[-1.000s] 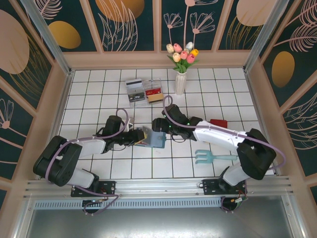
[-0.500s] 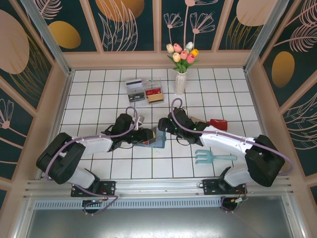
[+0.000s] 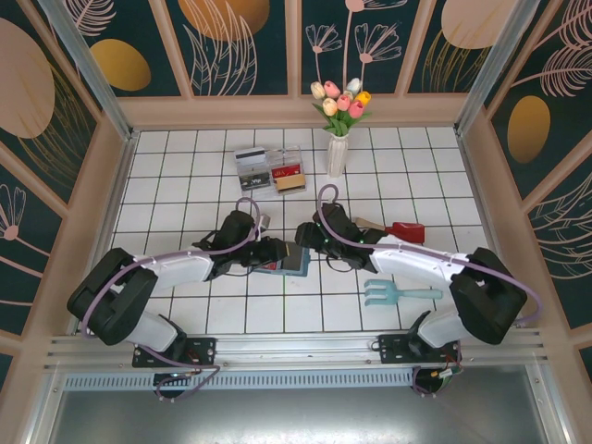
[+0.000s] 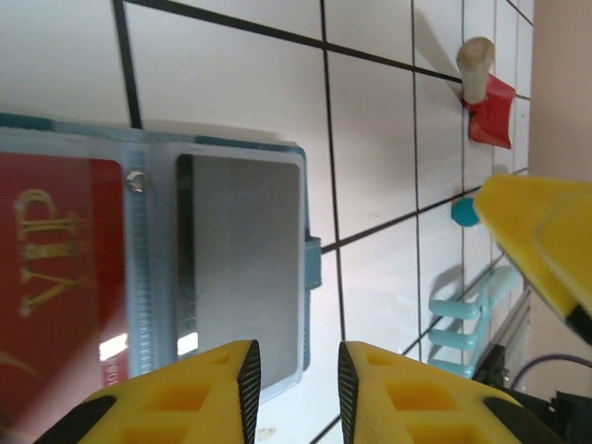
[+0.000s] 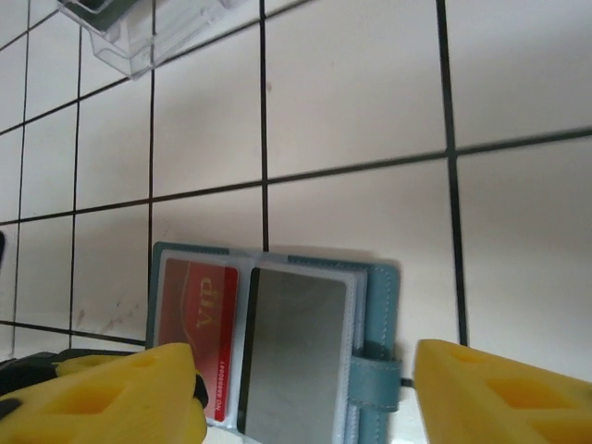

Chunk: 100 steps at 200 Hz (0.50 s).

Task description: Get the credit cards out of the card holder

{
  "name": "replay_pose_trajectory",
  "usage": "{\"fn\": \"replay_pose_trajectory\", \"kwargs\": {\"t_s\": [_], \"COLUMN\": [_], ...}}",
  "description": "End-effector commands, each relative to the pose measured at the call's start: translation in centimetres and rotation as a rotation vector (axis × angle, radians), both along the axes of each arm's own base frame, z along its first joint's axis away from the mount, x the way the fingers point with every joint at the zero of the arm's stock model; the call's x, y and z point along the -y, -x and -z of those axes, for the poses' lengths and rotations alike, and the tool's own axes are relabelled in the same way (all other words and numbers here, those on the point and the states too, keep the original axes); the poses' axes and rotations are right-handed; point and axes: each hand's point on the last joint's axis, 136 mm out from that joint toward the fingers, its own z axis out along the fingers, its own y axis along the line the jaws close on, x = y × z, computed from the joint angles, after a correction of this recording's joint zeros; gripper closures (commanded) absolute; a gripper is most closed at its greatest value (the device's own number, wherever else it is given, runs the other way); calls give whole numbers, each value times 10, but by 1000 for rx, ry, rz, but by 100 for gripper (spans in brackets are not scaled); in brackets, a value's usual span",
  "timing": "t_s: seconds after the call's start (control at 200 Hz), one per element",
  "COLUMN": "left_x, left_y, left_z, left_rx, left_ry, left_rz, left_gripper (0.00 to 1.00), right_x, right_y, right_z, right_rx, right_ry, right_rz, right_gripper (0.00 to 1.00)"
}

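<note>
The teal card holder (image 5: 381, 305) lies open and flat on the tiled floor, between the two arms in the top view (image 3: 289, 265). Its clear sleeves show a red VIP credit card (image 5: 196, 322) on the left page and a grey one (image 5: 298, 347) on the right page; both also appear in the left wrist view, red (image 4: 55, 268) and grey (image 4: 248, 264). My left gripper (image 4: 298, 388) hovers over the holder's edge, its jaws a narrow gap apart with nothing between them. My right gripper (image 5: 310, 398) is open and straddles the holder from above, not touching it.
A clear two-compartment tray (image 3: 268, 169) with cards in it stands behind the holder, next to a vase of tulips (image 3: 338, 139). A light-blue rake (image 3: 402, 293) and a red scoop (image 3: 407, 230) lie to the right. Wooden walls enclose the floor.
The card holder, tilted up between the grippers a second ago, now lies flat. The left gripper has moved right over it. The right gripper's jaws have narrowed.
</note>
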Motion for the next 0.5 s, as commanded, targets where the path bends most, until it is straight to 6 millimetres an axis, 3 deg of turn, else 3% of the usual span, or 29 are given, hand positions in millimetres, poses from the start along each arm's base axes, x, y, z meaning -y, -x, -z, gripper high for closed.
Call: {"fn": "replay_pose_trajectory", "kwargs": {"t_s": [0.0, 0.165, 0.495], "left_x": [-13, -25, -15], "left_y": [-8, -13, -11], "left_z": [1, 11, 25], "left_rx": [25, 11, -31], "left_ry": [-68, -121, -103], "left_rz": [-50, -104, -65], "left_gripper": [71, 74, 80], "right_x": [-17, -29, -35], "right_y": [1, 7, 15], "right_z": [3, 19, 41], "right_rx": [-46, -111, -191], "right_ry": [-50, -39, -9], "right_rz": [-41, -76, -105], "right_gripper": [46, 60, 75]}}
